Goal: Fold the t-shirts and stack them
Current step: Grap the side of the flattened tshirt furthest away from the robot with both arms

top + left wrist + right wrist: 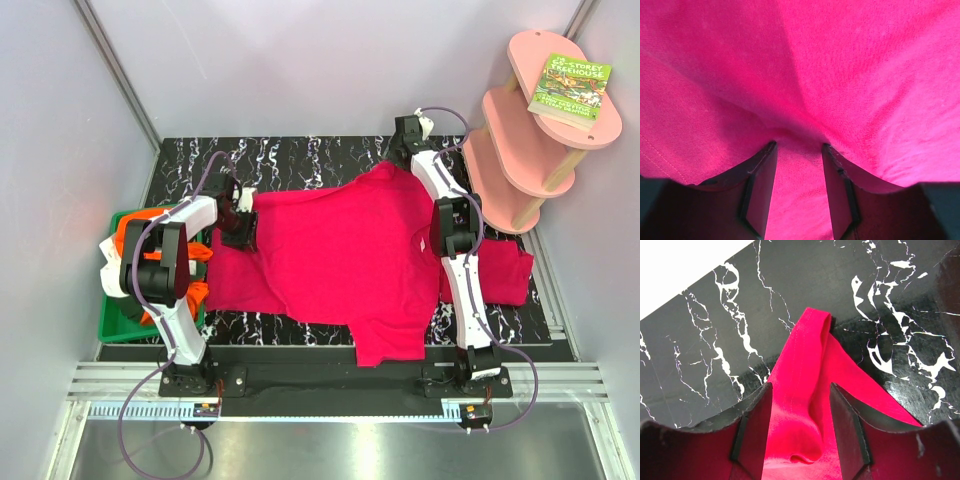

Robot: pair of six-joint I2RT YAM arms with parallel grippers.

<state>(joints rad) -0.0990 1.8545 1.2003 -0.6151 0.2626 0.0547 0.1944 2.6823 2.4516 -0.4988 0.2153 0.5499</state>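
Status: left gripper and right gripper both part open on crimson t-shirt near desk's far edge; uneven pull could slip hem, skew fold.

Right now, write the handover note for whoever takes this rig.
Left tool: part open on the spread shirt, at its left edge.
Right tool: part open on the same shirt's far right corner.
Elsewhere: a pink shirt, apparently folded, lies on the table under the right arm. An orange shirt and a white shirt sit in the tray on the left.
Done: one fold at most.
Left: fold the spread shirt, stack it, then do the tray's shirts.
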